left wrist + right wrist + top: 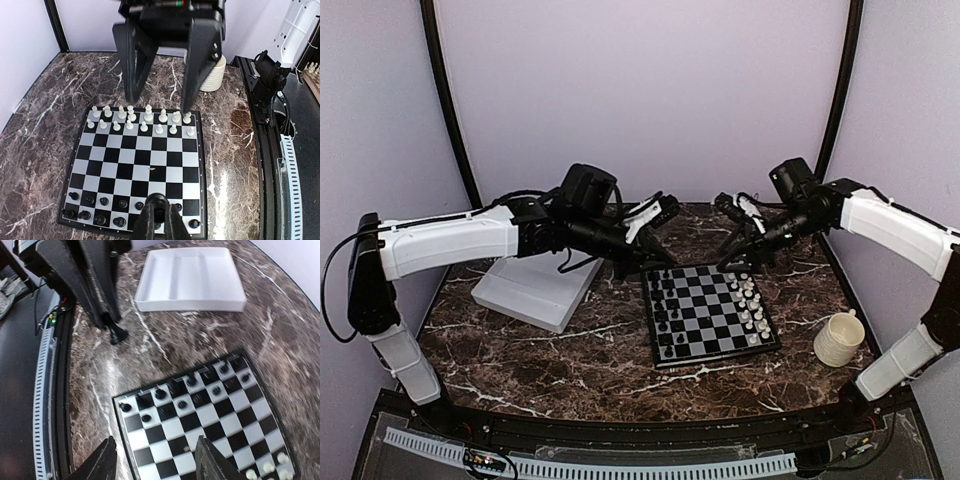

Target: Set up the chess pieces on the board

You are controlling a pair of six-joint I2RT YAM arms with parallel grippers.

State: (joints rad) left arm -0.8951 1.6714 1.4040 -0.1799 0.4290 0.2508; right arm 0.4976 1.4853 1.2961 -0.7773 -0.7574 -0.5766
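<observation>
Left hand (pixel 159 219): fingers pressed together, pinching one black piece (pixel 118 333) at the tips, near the black-side edge of the board (pixel 712 314). Right hand (pixel 155 440): fingers spread wide, nothing between them, above the board near its white side. Black chessmen (pixel 102 201) stand in two uneven rows along the board edge nearest the left arm; white chessmen (pixel 145 120) in two rows opposite. Board small, square, glossy black and pale checks, thin black rim. Worktop (pixel 570 362): dark brown marble, white veins. Shallow white partitioned tray (pixel 535 290) left of the board; ribbed cream mug (pixel 838 340) to its right. Pale lilac walls, straight black poles
</observation>
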